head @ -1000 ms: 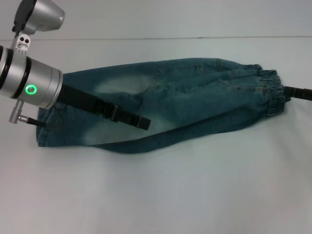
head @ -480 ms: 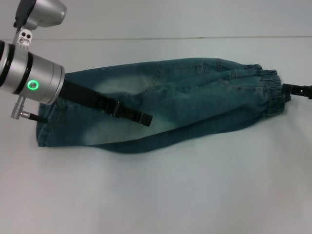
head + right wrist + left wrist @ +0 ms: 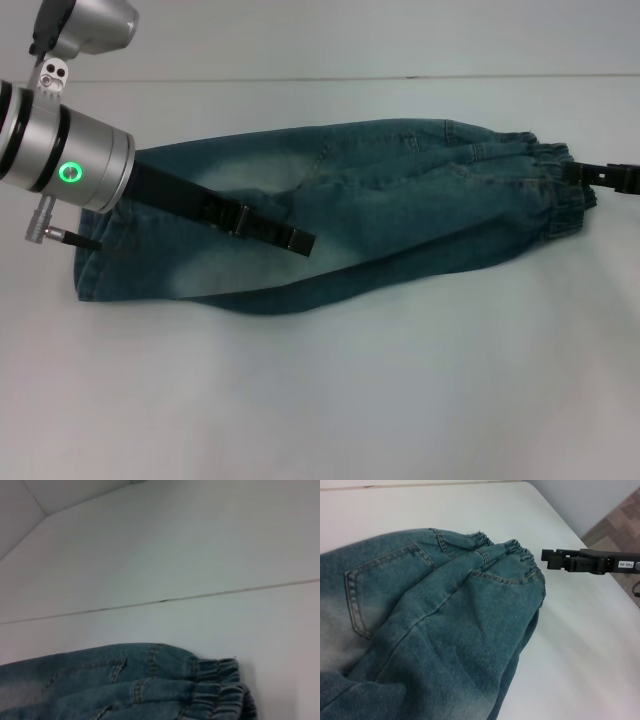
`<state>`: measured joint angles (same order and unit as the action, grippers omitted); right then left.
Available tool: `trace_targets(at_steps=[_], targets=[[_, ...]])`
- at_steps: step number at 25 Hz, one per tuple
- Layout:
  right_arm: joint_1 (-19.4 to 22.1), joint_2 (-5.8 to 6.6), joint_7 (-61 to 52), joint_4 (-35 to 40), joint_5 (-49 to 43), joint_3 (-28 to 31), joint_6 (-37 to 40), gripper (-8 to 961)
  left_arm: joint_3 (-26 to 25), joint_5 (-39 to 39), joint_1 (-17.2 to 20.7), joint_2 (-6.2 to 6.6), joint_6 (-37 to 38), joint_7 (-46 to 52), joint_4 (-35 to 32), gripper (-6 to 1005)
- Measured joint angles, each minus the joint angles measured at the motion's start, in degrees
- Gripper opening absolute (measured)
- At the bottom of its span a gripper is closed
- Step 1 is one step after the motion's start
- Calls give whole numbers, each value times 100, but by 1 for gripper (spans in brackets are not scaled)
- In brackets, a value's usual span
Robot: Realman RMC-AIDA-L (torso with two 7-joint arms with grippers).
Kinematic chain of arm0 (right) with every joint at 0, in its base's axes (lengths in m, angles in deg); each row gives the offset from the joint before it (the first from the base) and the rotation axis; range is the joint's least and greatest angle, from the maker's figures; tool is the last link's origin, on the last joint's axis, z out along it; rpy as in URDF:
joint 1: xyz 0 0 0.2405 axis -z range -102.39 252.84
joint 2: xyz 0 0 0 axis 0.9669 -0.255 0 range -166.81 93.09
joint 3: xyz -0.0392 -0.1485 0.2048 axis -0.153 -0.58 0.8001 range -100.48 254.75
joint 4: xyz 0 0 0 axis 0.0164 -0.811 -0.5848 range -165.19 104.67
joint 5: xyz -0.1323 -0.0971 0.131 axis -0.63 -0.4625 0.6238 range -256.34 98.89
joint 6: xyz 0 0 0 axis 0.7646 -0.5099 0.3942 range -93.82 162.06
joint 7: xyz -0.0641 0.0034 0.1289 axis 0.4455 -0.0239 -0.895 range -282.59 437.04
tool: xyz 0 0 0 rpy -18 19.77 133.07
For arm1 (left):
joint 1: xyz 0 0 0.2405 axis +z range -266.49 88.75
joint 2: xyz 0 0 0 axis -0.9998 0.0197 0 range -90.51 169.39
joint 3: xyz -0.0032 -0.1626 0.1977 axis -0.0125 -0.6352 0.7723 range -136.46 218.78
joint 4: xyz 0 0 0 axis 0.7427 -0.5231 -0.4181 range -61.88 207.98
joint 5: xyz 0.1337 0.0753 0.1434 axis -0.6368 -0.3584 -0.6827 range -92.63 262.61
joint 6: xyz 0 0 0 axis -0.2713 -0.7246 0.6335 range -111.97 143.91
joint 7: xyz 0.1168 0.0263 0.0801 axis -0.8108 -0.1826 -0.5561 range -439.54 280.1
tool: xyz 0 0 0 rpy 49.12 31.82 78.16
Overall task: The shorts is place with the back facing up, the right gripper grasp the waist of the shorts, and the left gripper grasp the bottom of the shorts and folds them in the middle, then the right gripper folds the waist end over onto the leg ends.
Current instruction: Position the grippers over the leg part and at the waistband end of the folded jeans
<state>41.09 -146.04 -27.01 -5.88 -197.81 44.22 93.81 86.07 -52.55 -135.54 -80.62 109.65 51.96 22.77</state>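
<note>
The blue denim shorts point(image 3: 400, 200) lie on the white table, folded lengthwise into a long band. The puckered elastic waist point(image 3: 560, 195) is at the right and the leg ends point(image 3: 88, 265) at the left. My left gripper point(image 3: 303, 241), on its silver wrist with the green ring light, reaches over the pale leg part toward the middle. My right gripper point(image 3: 572, 171) comes in from the right edge, its tip at the waist. In the left wrist view the right gripper point(image 3: 546, 559) stands just beside the waist point(image 3: 520, 560), and a pointed back pocket point(image 3: 375, 585) faces up. The right wrist view shows the waist point(image 3: 220, 680).
The white table point(image 3: 350, 400) spreads out on all sides of the shorts. Its edge, with brown floor point(image 3: 620, 515) beyond, shows in the left wrist view. A seam line point(image 3: 400, 77) runs across the far side.
My right gripper has moved in from the right edge, a little farther, up to the waistband. The left arm has shifted slightly; the shorts lie as before.
</note>
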Motion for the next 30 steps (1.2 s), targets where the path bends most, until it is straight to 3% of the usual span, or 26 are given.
trace_targets(at_steps=[12, 30], targets=[[-95, -117, 209, -239, 9, -23, -278, 916, 0, 0, -15, 14, 60, 31, 0, 825], [17, -129, 184, -288, 40, 13, -278, 916, 1, 0, -22, 22, 107, 34, -1, 825]])
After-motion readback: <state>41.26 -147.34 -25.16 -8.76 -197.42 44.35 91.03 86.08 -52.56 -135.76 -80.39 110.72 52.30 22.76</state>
